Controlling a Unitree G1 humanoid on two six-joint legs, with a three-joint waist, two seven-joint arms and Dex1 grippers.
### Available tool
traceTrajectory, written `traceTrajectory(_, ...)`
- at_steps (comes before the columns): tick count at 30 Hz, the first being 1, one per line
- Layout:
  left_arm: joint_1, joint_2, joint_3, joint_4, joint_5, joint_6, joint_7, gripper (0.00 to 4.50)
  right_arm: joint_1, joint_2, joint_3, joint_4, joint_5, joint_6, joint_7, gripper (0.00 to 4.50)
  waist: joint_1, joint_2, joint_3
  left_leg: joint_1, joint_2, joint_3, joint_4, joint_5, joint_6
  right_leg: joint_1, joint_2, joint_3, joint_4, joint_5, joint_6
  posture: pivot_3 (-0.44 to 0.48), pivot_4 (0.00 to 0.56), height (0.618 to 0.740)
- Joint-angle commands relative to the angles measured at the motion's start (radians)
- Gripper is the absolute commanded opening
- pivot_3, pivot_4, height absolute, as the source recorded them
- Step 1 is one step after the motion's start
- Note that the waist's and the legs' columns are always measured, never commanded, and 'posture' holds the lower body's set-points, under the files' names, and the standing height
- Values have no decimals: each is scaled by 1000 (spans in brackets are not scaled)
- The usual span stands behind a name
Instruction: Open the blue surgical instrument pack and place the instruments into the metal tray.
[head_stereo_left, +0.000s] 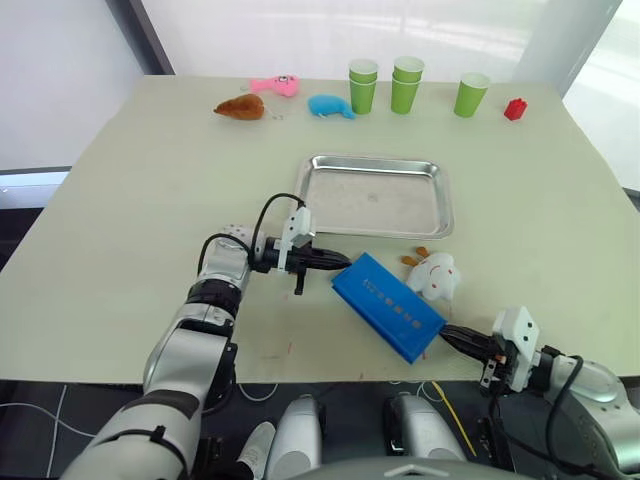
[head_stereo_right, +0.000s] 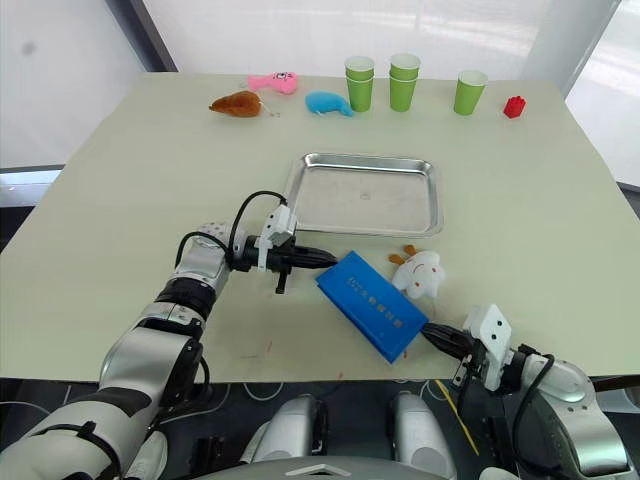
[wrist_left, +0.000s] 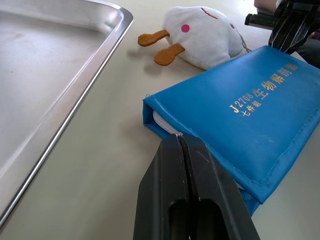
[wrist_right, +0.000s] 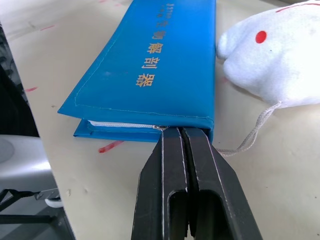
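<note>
Left wrist view: the left gripper (wrist_left: 182, 142), fingers pressed together, touches one end of the closed blue pack (wrist_left: 250, 120), gold print on its cover. The right gripper (wrist_right: 182, 134), also closed, touches the opposite end. The pack lies near the pale table's (head_stereo_left: 120, 200) front edge, just before the steel tray (head_stereo_left: 378, 195). White walls behind.

Head pair looks down over the table (head_stereo_left: 120, 200) — wrist cameras close, sharing the blue pack (wrist_left: 260, 120).
</note>
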Motion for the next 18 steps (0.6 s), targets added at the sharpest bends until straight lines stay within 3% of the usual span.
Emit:
traceTrajectory(1, 41, 5, 4, -51, -17, 1, -53, 41, -41, 25, 24, -13, 15, -5, -10, 0, -4, 0, 0, 0, 0, 0, 0, 0, 0, 0, 0, 0, 0, 0, 0, 0, 150, 740)
traceTrajectory(18, 270, 95, 30, -421, -114, 202, -41, 41, -214, 79, 53, 126, -26, -13, -37, 0, -1, 1, 0, 1, 0, -1, 0, 0, 0, 0, 0, 0, 2, 0, 0, 0, 150, 740)
